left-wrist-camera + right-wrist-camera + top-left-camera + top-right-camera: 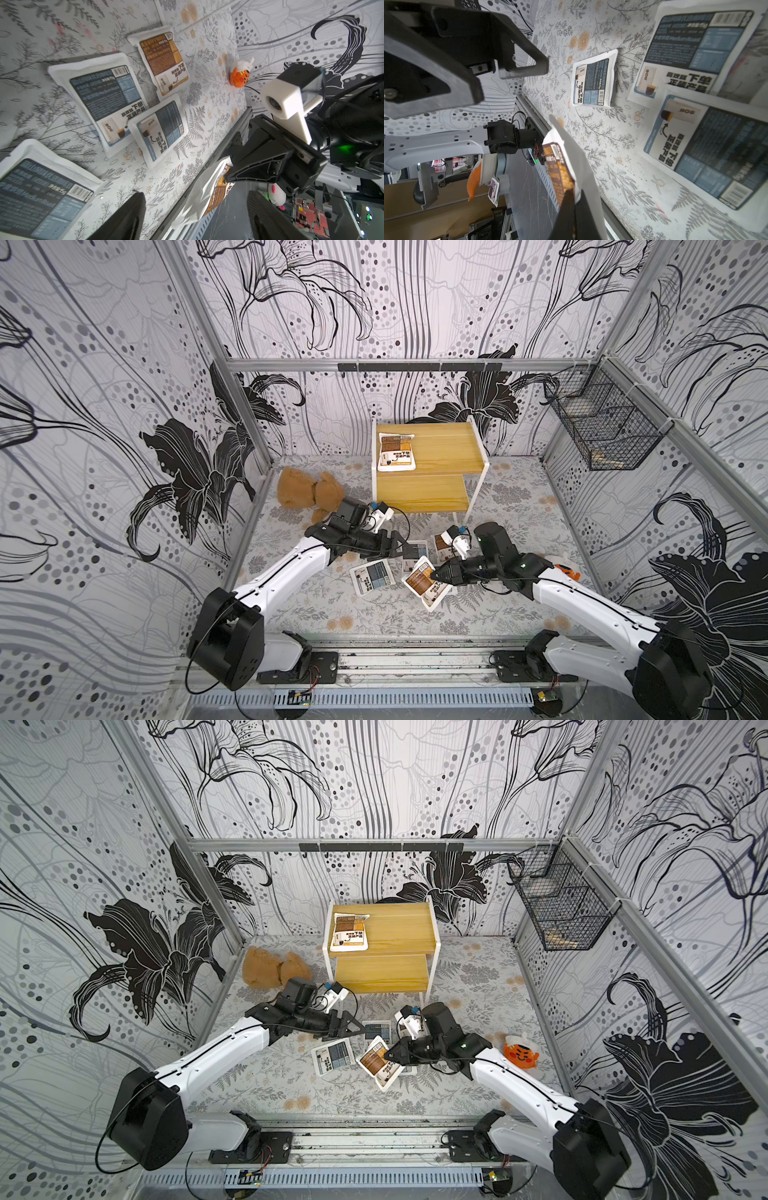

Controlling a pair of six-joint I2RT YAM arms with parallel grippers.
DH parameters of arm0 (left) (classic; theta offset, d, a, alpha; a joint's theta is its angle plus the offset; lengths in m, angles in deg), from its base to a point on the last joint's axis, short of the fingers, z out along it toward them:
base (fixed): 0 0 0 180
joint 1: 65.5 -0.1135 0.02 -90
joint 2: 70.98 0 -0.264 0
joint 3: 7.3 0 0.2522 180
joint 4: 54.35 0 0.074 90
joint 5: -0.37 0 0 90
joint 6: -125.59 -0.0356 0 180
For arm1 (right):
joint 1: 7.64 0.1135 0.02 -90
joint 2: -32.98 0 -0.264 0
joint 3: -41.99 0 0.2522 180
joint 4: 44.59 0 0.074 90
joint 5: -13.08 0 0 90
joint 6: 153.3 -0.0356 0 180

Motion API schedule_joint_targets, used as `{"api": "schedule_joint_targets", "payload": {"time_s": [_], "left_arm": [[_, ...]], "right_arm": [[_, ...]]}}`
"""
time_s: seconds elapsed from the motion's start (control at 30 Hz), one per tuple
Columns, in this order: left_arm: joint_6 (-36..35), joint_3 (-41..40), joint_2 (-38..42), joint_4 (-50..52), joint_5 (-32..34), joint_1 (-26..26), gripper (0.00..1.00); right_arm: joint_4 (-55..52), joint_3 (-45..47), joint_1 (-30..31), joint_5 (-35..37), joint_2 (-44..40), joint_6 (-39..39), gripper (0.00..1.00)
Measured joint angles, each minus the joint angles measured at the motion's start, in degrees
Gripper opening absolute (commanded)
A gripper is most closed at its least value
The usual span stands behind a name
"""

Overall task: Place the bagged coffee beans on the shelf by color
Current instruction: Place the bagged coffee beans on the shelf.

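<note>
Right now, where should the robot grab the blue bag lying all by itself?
Pinch the blue bag by the thin white border on its left edge, coming down from above. It lies flat on the table, so its middle gives no hold, and the right tool holds a brown bag close to its right edge.

The shelf (399, 928), two yellow boards on a white frame, stands at the back wall. A shelved brown-panel pouch (350, 932) lies flat at the left end of its upper board. In front of the shelf, the right gripper (388, 1052) is clamped on the edge of a tilted brown-panel pouch (376, 1065). The nearer blue-grey pouch (377, 1031) and the farther blue-grey pouch (332, 1056) lie flat there too. The left gripper (359, 1031), jaws apart, hangs off the shelf's front left. A teddy bear (270, 969) lies left of the shelf, and a black wire basket (557, 907) hangs to its right.
</note>
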State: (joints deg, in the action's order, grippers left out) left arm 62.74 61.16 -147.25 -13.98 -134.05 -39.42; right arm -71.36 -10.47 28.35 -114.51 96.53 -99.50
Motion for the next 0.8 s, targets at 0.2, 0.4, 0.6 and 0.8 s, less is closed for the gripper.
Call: {"api": "schedule_joint_targets", "payload": {"time_s": [0.2,0.4,0.6,0.8], "left_arm": [[3.6,-4.3,9.3,-2.9,6.2,-2.3,0.93],[8.6,-12.1,19.1,-6.6,11.2,-2.5,0.95],[13.1,-17.9,25.3,-9.5,14.1,-2.5,0.95],[16.2,-20.2,30.1,-14.8,15.1,-2.5,0.95]], "right_arm": [[0.9,0.9,0.0,3.0,-0.6,-1.8,0.05],[1.5,0.9,0.0,4.5,-1.3,-3.1,0.05],[0.5,0.3,0.0,5.2,-5.6,-5.1,0.05],[-5.6,-7.4,0.0,5.8,-9.7,-6.3,0.05]]}}
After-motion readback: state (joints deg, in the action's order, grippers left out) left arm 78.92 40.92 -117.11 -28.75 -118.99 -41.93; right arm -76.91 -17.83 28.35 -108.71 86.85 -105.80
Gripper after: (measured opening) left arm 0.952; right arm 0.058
